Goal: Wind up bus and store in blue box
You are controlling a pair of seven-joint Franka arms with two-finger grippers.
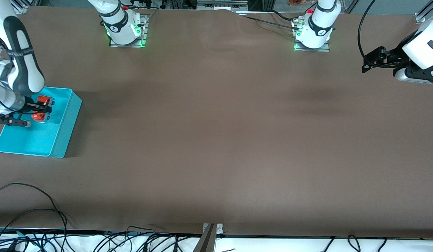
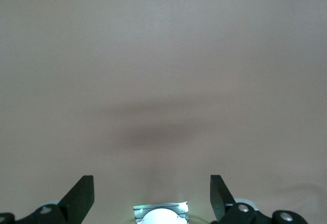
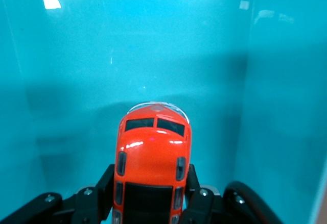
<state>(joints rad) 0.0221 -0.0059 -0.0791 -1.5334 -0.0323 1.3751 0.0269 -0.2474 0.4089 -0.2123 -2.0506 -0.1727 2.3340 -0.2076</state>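
One toy: the bus (image 3: 153, 157), orange-red with dark windows and a dark roof panel, is gripped by its sides in the right tool (image 3: 151, 203).
Bus position: it hangs over the inside of the blue box (image 1: 64, 131); whether it touches the box floor I cannot tell.
Bus in the front view: an orange-red shape (image 1: 44, 100) shows at the fingertips, with a second orange-red patch just below it that may be a reflection or another part of the toy; I cannot tell which.
Right tool (image 1: 41, 106): narrow, black fingers (image 3: 104, 183) pressed on both flanks of the bus, one on each side.
Right arm: it reaches from its base at the top of the front view out to the right arm's end of the counter and bends down over the box.
Blue box: bright cyan, low plain walls, glossy floor showing light reflections; it sits on the counter (image 1: 216, 140) at the right arm's end, much larger than the bus.
Left tool (image 1: 372, 63): wide apart, holding nothing, hovering over bare counter at the left arm's end, well apart from the box.
Left wrist view: both black fingertips (image 2: 82, 196) stand spread, with brown counter (image 2: 163, 71), a soft shadow and a white arm base between them.
Left arm: waiting.
Counter: brown cloth surface with faint wrinkles near the bases.
Cables: dark loops (image 1: 38, 213) lie along the counter edge nearest the front camera.
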